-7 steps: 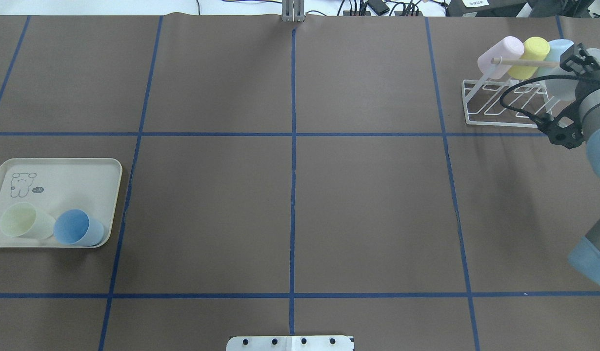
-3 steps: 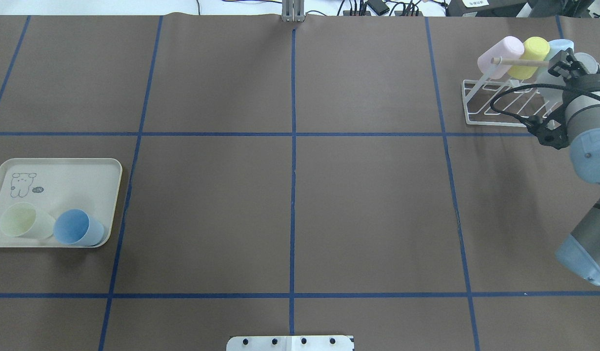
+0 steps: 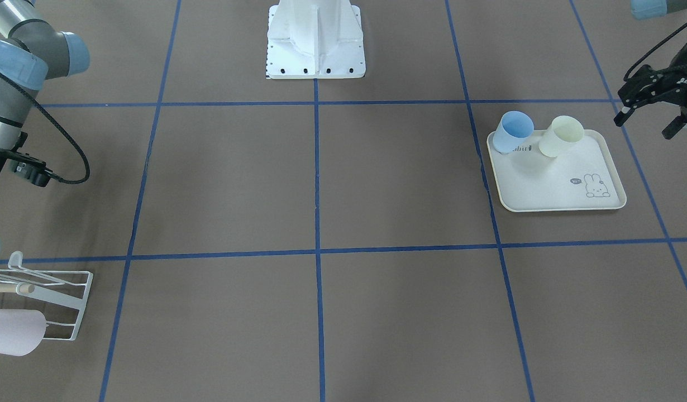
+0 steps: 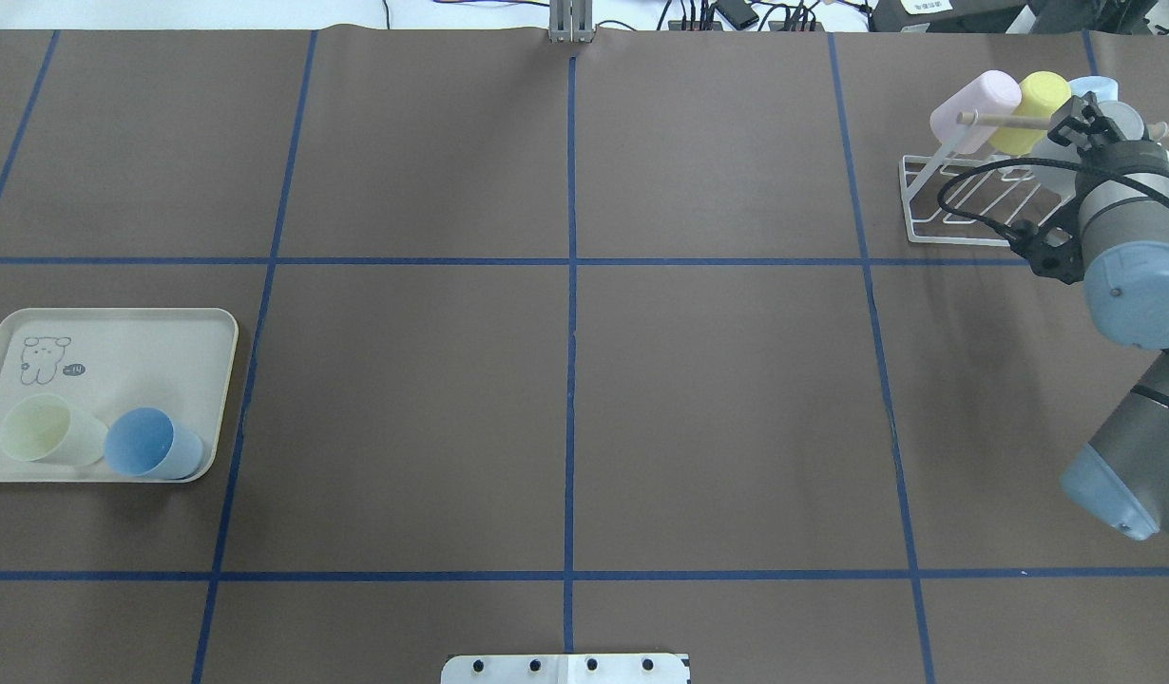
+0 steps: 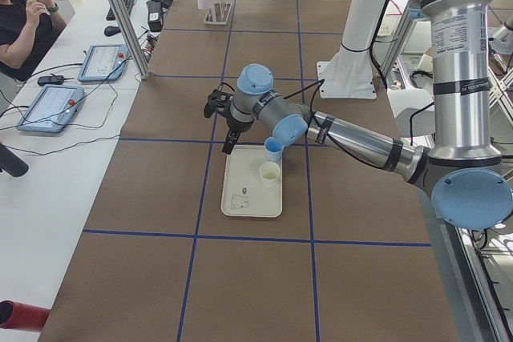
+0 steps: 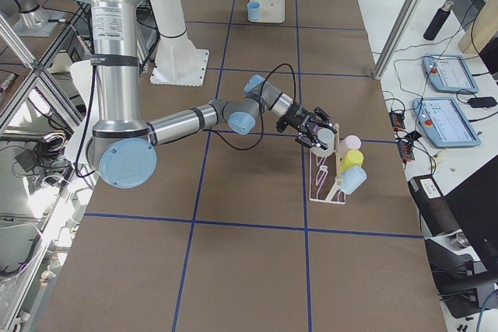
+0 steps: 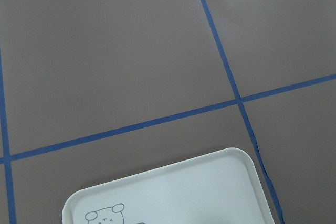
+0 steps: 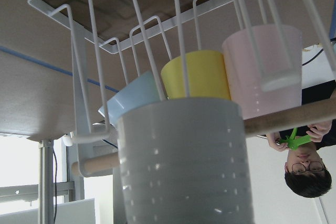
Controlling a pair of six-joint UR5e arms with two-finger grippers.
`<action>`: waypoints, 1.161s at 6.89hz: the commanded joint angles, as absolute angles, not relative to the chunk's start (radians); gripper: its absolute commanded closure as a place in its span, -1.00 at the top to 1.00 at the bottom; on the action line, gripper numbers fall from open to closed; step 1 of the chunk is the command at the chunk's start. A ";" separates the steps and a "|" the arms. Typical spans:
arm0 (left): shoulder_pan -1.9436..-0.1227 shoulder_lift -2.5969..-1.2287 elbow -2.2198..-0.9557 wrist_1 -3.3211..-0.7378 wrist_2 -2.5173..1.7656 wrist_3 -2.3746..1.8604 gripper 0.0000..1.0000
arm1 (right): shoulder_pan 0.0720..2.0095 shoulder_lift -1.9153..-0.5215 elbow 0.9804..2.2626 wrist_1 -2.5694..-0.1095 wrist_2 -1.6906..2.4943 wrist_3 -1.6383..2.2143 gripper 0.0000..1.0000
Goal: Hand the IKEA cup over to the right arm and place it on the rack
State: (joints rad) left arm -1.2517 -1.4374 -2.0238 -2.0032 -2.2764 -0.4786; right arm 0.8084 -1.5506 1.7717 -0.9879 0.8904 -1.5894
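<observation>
Step in hand: racking. Right gripper (image 4: 1090, 119) clasps grey cup (image 8: 184, 161) at rack (image 4: 955, 204), table's far right corner. Left gripper (image 3: 645, 124) spread, empty. Next, probably: seat cup over a prong, release.

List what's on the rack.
Pink cup, yellow cup and pale blue cup hang on the rack. The right gripper and its grey cup cover the end prongs.
</observation>
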 commanded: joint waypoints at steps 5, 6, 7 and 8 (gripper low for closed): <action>-1.252 -1.437 -2.017 -2.006 -2.276 -0.479 1.00 | 0.795 -1.546 1.744 -0.986 0.887 -1.583 -1.00; -1.252 -1.437 -2.016 -2.006 -2.276 -0.480 1.00 | 0.793 -1.546 1.737 -0.985 0.887 -1.583 -1.00; -1.250 -1.437 -2.016 -2.006 -2.276 -0.480 1.00 | 0.792 -1.545 1.732 -0.985 0.887 -1.583 -1.00; -1.250 -1.437 -2.016 -2.006 -2.276 -0.480 1.00 | 0.790 -1.546 1.730 -0.985 0.887 -1.585 -1.00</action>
State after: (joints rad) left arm -1.2507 -1.4373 -2.0159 -2.0065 -2.2764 -0.4800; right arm 0.7920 -1.5455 1.7339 -0.9850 0.8867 -1.5834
